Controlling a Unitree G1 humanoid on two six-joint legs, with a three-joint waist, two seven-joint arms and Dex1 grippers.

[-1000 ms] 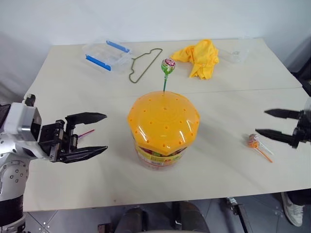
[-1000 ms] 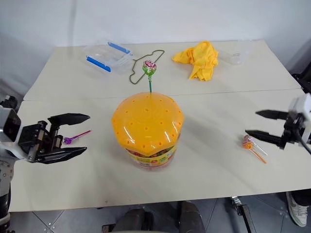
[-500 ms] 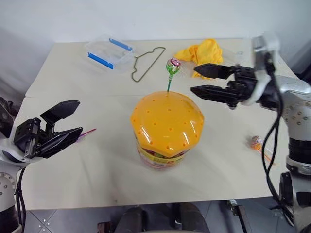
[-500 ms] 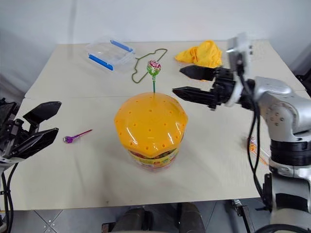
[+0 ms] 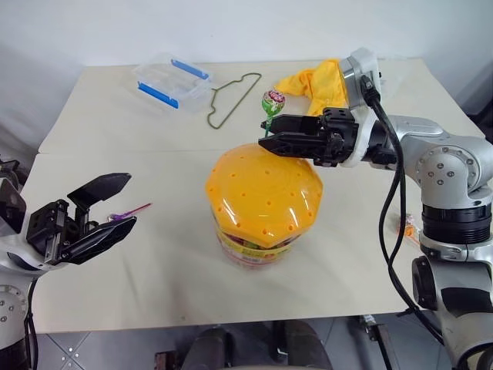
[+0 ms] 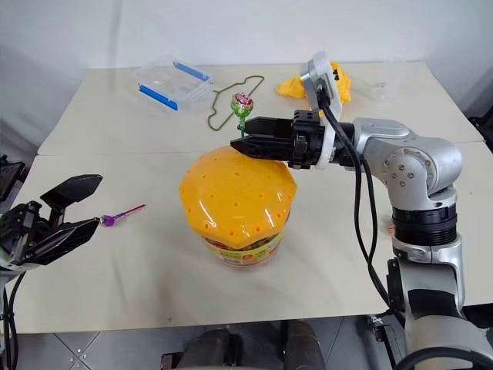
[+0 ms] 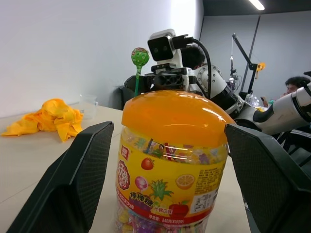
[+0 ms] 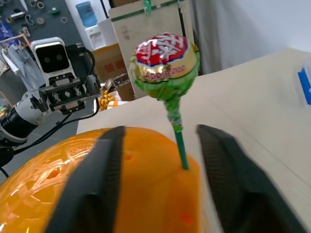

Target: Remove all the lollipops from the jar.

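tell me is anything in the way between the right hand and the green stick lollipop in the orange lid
Nothing visible. The right hand has its fingers either side of the green-stick lollipop standing in the glossy orange domed lid, not yet touching the stick.

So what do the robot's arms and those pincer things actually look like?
The arms are chunky silver-grey cylinders with black joint bands; a black cable loops along the right one. Each ends in a black block with two long, tapering black fingers: the right gripper and left gripper. A white camera box sits on each wrist.

The robot's right arm is hiding most of the orange-stick lollipop [image 5: 406, 228] at the frame's right; its wrapper is illegible.
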